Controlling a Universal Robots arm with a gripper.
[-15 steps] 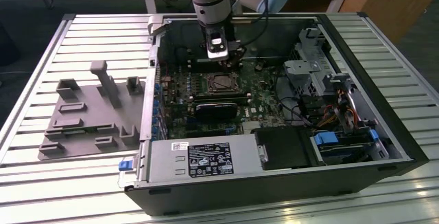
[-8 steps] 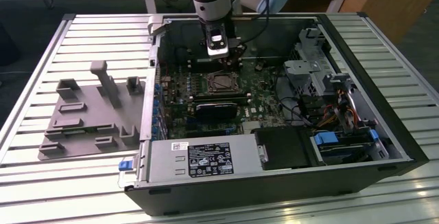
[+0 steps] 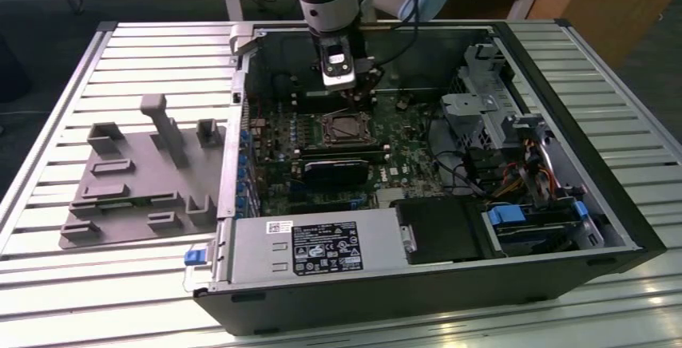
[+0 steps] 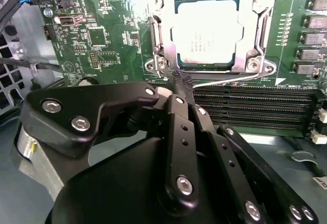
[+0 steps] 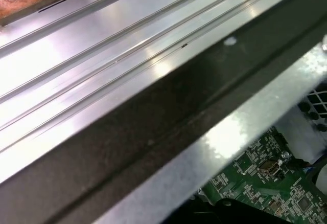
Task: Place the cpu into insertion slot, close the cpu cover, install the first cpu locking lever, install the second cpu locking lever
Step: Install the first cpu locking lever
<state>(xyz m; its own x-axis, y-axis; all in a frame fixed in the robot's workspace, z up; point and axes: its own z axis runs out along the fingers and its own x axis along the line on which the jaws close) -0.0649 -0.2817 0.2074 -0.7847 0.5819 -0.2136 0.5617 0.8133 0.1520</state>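
**Chip (image 4: 207, 29) seated, cover (image 4: 255, 9) down, gripper (image 4: 181, 76) at the lever (image 4: 230, 82)**

In the second wrist view we see the chip lying flat in the socket (image 3: 346, 116), silver top up. The cover is closed over it and frames it on all sides. The socket sits on the circuit board (image 4: 102, 40) inside the open computer case (image 3: 426, 292), which lies on the slatted table (image 3: 64, 284).

Gripper: fingers drawn together, no gap that we can make out between the tips. The tips are right at the hooked end of the lever, a thin wire running along the socket edge nearest the memory slots (image 4: 255, 106). We cannot tell whether the wire is pinched or only touched.

In the exterior view the gripper (image 3: 354, 96) hangs straight down inside the case, close beside the socket on the side away from the camera. A grey tray (image 3: 139, 188) lies on the table beside the case, toward the exterior view's left.

In the first wrist view we see the case's dark edge (image 5: 153, 132), the table slats and a corner of the board.
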